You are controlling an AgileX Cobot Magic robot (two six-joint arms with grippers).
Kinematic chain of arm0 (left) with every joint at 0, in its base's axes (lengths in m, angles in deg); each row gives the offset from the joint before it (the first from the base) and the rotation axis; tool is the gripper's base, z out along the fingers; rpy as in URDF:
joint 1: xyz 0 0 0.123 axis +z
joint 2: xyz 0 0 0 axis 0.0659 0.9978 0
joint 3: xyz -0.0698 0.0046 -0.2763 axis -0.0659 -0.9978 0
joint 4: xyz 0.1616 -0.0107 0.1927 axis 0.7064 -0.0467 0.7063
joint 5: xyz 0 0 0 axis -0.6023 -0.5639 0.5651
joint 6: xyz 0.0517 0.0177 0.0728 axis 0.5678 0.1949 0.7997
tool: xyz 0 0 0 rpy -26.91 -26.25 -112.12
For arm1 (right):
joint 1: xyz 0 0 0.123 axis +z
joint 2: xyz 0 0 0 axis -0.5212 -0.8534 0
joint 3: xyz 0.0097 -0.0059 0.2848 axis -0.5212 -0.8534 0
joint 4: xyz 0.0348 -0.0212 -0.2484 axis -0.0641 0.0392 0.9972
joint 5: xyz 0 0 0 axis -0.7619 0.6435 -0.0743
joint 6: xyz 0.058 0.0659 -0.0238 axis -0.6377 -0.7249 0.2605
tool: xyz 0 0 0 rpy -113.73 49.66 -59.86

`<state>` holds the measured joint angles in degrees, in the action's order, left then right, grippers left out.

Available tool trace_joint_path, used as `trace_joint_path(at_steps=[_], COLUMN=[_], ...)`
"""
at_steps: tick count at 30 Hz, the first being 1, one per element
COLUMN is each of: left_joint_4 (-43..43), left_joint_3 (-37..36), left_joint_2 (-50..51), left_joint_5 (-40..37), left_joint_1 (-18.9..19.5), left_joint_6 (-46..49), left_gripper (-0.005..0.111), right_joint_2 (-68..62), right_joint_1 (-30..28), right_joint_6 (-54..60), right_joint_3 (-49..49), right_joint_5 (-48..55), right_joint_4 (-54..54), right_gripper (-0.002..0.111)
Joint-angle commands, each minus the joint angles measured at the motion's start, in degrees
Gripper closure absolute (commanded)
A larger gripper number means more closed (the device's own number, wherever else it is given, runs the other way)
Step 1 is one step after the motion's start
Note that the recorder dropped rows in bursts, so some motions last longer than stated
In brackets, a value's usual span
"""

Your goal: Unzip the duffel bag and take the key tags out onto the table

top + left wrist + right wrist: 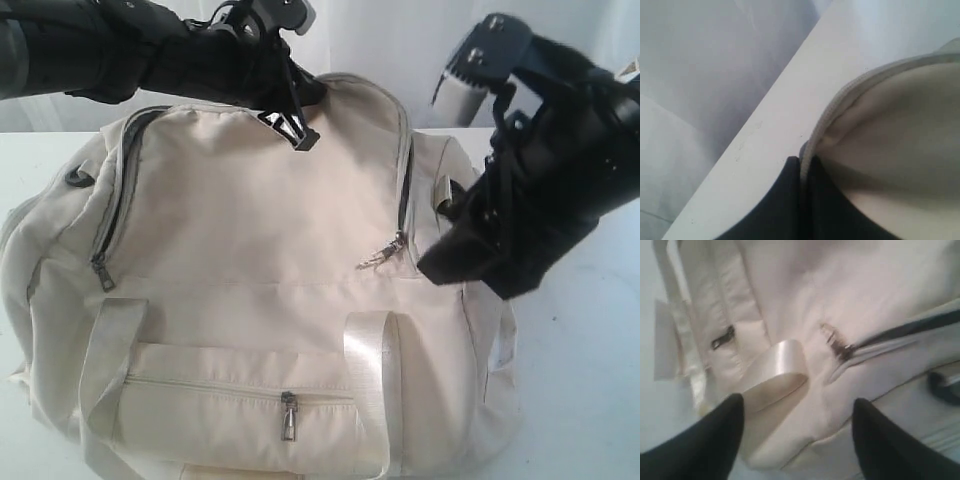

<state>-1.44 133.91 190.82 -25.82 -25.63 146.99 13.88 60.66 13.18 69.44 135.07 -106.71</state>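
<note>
The cream-white duffel bag (pixel 250 260) lies on the white table (pixel 580 380). My left gripper (pixel 292 112) is at the bag's far top edge, shut on the corded seam (pixel 816 131) beside the zipper. My right gripper (pixel 440 262) hangs at the bag's right end with its jaws wide apart and nothing between them (pixel 797 412). A metal zipper pull (pixel 385 250) lies just left of it, also seen as the pull (pixel 837 345) in the right wrist view. Behind the pull a dark slit of open zipper (pixel 920 325) shows. The key tags are hidden.
A second main zipper pull (pixel 103 272) sits at the bag's left. The front pocket's pull (pixel 288 415) hangs low in the middle. Two pale webbing handles (pixel 370 390) loop over the front. A white curtain (pixel 700 75) hangs behind the table's back edge.
</note>
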Motion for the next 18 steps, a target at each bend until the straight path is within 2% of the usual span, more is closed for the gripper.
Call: trace_joint_path(at_steps=[1, 4, 9, 13, 18], left_joint_4=[-1.27, -1.11, 1.74, 11.28, 23.39], left_joint_3=[0.47, 0.47, 0.47, 0.47, 0.47], left_joint_2=[-1.67, -2.81, -5.92, -9.20, -12.90], left_joint_5=[-0.52, -3.82, -14.37, -23.39, -37.17], left_joint_1=[0.04, 0.04, 0.04, 0.04, 0.04], left_joint_6=[-0.57, -0.47, -2.12, -9.91, -19.86], left_gripper=[0.107, 0.107, 0.107, 0.107, 0.107], right_joint_2=[4.12, 5.72, 6.49, 6.49, 6.49], right_joint_1=[-0.05, -0.05, -0.05, -0.05, -0.05], right_joint_6=[-2.17, -3.04, -9.95, -16.01, -17.07], right_joint_3=[-0.10, -0.10, -0.10, -0.10, -0.10], right_joint_5=[-11.20, -18.57, -30.03, -35.60, -36.82], right_joint_4=[0.06, 1.26, 8.59, 16.42, 17.82], right_gripper=[0.038, 0.038, 0.038, 0.038, 0.038])
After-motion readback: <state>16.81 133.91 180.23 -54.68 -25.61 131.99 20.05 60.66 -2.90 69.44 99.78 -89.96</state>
